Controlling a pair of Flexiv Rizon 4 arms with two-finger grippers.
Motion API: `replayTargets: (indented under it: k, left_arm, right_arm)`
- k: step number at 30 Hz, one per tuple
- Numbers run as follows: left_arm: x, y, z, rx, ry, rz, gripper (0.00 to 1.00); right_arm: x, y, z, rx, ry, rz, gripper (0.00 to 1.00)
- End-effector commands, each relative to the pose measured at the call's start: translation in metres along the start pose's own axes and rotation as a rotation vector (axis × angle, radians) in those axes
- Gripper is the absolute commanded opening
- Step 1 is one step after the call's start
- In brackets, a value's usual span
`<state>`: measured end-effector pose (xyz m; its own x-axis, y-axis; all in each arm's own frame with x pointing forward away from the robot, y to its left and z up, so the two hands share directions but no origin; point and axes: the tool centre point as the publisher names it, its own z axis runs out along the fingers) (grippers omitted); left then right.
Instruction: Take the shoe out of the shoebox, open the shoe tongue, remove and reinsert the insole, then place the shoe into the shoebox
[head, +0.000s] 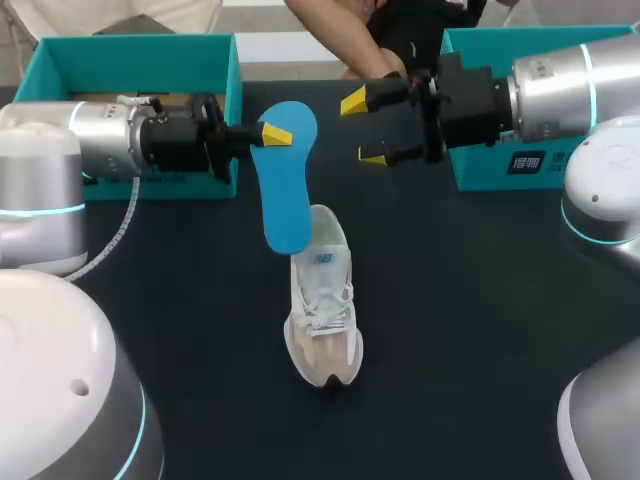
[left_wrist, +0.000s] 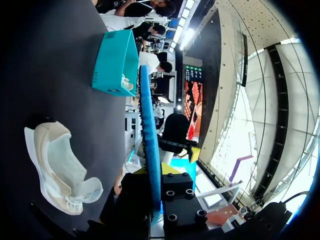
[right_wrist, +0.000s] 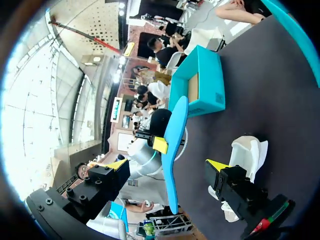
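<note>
1. The left gripper (head: 272, 135) is found closed on the blue insole (head: 285, 190). One yellow tip is seen pressed on the near face. In the left wrist view the insole (left_wrist: 150, 150) is seen edge-on, clamped between the two fingers.
2. The insole is held by its broad end, clear of the table (head: 480, 320), with its narrow end hanging towards the shoe (head: 322, 310).
3. In the head view the insole's lower end overlaps the shoe's heel. In the right wrist view a gap is seen between the insole (right_wrist: 175, 145) and the shoe (right_wrist: 247, 150).
4. The right gripper (head: 366, 128) is observed with its fingers spread wide and nothing held between them. It is positioned just beside the insole's upper end, with its fingers pointed at it, and no contact is seen.
5. The white shoe is located on the dark table, outside both boxes, near the middle. Its laces are uppermost, its heel is turned towards the far side and its toe towards the robot.
6. A teal shoebox (head: 130, 42) is noted at the far left of the table, behind the left arm, with its open side up. It is also seen beyond the shoe in the right wrist view (left_wrist: 115, 62).
7. A second teal box (head: 478, 38) is noted at the far right, behind the right arm.
</note>
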<state>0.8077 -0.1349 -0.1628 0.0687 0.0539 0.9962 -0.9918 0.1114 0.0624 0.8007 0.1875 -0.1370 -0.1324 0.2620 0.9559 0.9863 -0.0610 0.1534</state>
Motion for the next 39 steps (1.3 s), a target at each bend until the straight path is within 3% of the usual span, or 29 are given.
replayTargets:
  k: [1,14,25,26,33,39]
  left_arm:
    - [0.000,0.001,0.000,0.002,-0.002,0.000,0.00]
    - [0.000,0.001,0.000,0.002,-0.002,0.000,0.00]
    - [0.000,0.001,0.000,0.002,-0.002,0.000,0.00]
    - [0.004,0.000,0.000,-0.035,-0.002,0.058,0.00]
    - [0.030,-0.009,-0.006,-0.050,-0.009,0.458,0.00]
    - [0.040,-0.019,-0.013,-0.045,-0.135,0.866,0.00]
  right_arm:
    - [-0.004,-0.002,0.005,0.001,0.133,-0.008,1.00]
    - [-0.014,-0.008,0.001,0.047,0.102,0.008,1.00]
    - [-0.013,-0.008,0.001,0.042,0.092,0.019,1.00]
    - [-0.013,-0.008,0.001,0.042,0.092,0.019,1.00]
    - [-0.013,-0.008,0.001,0.042,0.092,0.019,1.00]
    - [-0.013,-0.008,0.001,0.042,0.092,0.019,1.00]
